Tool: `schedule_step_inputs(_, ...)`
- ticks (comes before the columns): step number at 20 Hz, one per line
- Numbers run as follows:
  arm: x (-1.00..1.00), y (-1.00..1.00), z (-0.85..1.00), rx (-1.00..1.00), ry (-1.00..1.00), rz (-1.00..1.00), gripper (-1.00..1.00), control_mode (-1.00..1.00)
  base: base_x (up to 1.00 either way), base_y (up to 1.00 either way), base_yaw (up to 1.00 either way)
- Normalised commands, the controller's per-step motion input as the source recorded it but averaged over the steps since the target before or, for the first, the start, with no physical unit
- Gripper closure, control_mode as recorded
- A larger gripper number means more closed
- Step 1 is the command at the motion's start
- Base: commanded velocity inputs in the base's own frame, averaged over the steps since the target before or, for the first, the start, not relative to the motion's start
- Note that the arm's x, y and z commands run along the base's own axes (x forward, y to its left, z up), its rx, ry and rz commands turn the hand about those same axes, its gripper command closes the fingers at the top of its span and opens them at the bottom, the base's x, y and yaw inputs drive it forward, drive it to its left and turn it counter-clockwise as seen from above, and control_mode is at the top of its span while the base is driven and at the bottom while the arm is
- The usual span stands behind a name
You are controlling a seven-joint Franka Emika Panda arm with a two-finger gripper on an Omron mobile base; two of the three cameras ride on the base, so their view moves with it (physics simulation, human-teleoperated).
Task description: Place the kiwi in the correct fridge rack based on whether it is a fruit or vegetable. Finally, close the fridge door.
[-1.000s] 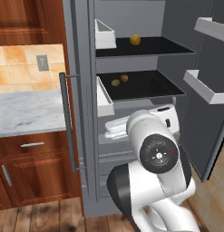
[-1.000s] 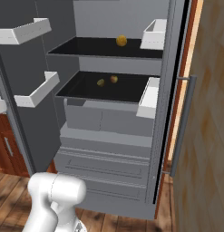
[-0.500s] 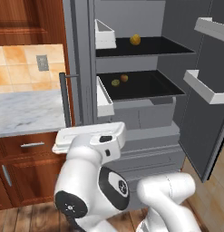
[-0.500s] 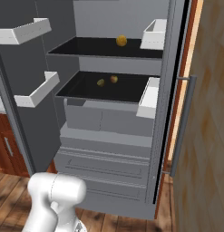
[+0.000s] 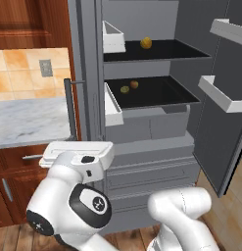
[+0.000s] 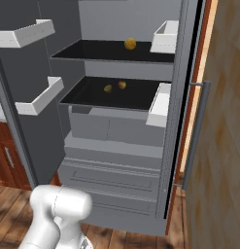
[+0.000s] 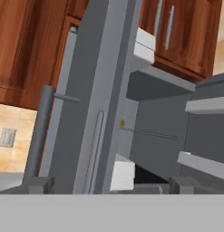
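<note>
The kiwi is a small olive fruit lying on the fridge's lower black shelf, right beside a round orange-brown fruit. The right base view also shows the kiwi on that shelf. A yellow-orange fruit rests on the upper shelf. The fridge door stands wide open to the right. My gripper is open with nothing between its fingertips; it looks up at the fridge's front from low on the left. My arm is folded low in front of the drawers.
The open neighbouring door carries a long grey handle. White bins line the right door, and white side bins flank the shelves. A marble counter over wooden cabinets lies left. Fridge drawers sit below the shelves.
My arm has swung from the lower right, in front of the fridge, over to the lower left. The fruits and the door have not moved. The gripper has stayed open.
</note>
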Motion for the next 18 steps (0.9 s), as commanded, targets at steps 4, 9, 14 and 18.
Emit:
schedule_step_inputs(4, 0.43, 0.34, -0.09, 0.0, 0.0, -0.18, -1.0, -1.0, 0.0, 0.0, 0.0)
schedule_step_inputs(9, 0.72, 0.26, -0.14, 0.0, 0.0, -0.24, -1.0, -1.0, 0.0, 0.0, 0.0)
schedule_step_inputs(14, 0.46, 0.25, -0.18, 0.0, 0.0, -0.16, -1.0, -1.0, 0.0, 0.0, 0.0)
schedule_step_inputs(18, 0.45, 0.19, -0.2, 0.0, 0.0, -0.12, -1.0, -1.0, 0.0, 0.0, 0.0)
